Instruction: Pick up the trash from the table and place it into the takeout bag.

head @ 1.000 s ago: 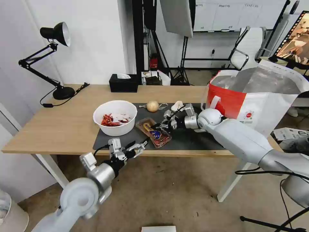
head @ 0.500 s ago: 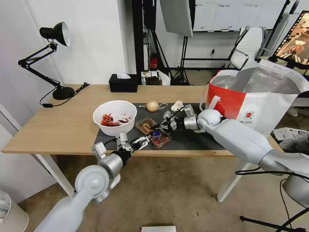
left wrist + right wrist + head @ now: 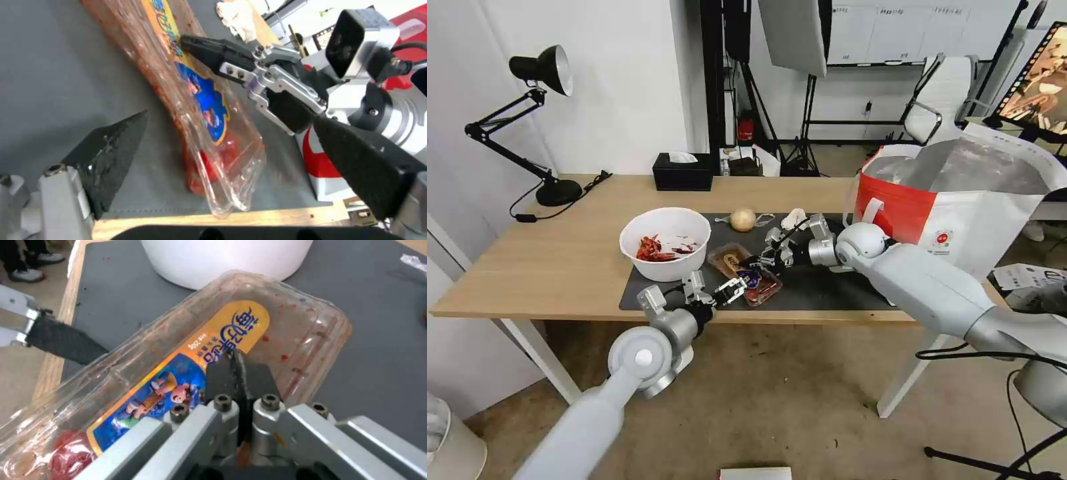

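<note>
The clear plastic tray (image 3: 746, 273) with an orange and blue label lies on the table's (image 3: 560, 260) dark mat (image 3: 820, 288). My right gripper (image 3: 755, 261) is shut on the middle of the tray's top, on the label; in the right wrist view its fingertips (image 3: 234, 358) pinch together over the tray (image 3: 289, 316). My left gripper (image 3: 236, 160) is open, one finger on either side of the tray's (image 3: 209, 110) near end at the mat's front edge. The white bowl (image 3: 665, 243) of chili scraps stands just left. A beige ball (image 3: 743, 219) and crumpled tissue (image 3: 794, 219) lie behind. The takeout bag (image 3: 960, 200) stands open at right.
A black tissue box (image 3: 683, 172) sits at the table's back edge and a black desk lamp (image 3: 550, 133) at the back left. Bare wood stretches left of the bowl. Tripods, a white chair and light stands fill the room behind.
My left arm has come down and reached forward to the tray's near end, still open. The right gripper has stayed on the tray.
</note>
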